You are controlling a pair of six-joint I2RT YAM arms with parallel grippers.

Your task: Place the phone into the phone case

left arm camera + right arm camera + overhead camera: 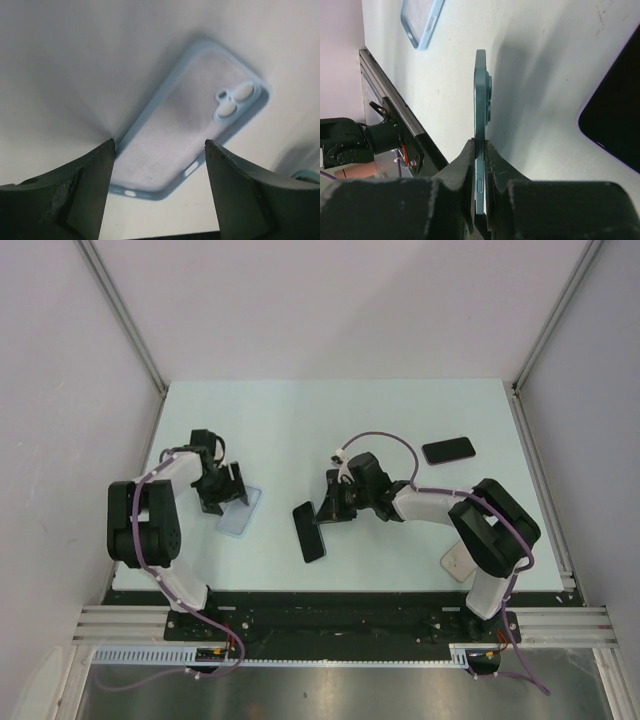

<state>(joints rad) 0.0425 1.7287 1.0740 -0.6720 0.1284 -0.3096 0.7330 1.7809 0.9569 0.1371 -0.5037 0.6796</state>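
The light blue phone case [190, 125] lies hollow side up on the table, at the left in the top view [243, 508]. My left gripper [160, 142] hangs open just above its near end, one finger on each side, holding nothing. In the top view that gripper [226, 500] sits partly over the case. My right gripper [480, 146] is shut on a teal phone [480, 95], held screen up above the table. The top view shows this gripper [326, 510] at mid-table with the phone [301, 512] sticking out to the left.
A dark phone [312, 540] lies flat just behind the held one, also at the right of the right wrist view [615, 120]. Another black phone [448, 449] lies at the back right. A pale object [458, 562] rests beside the right arm's base. White walls enclose the table.
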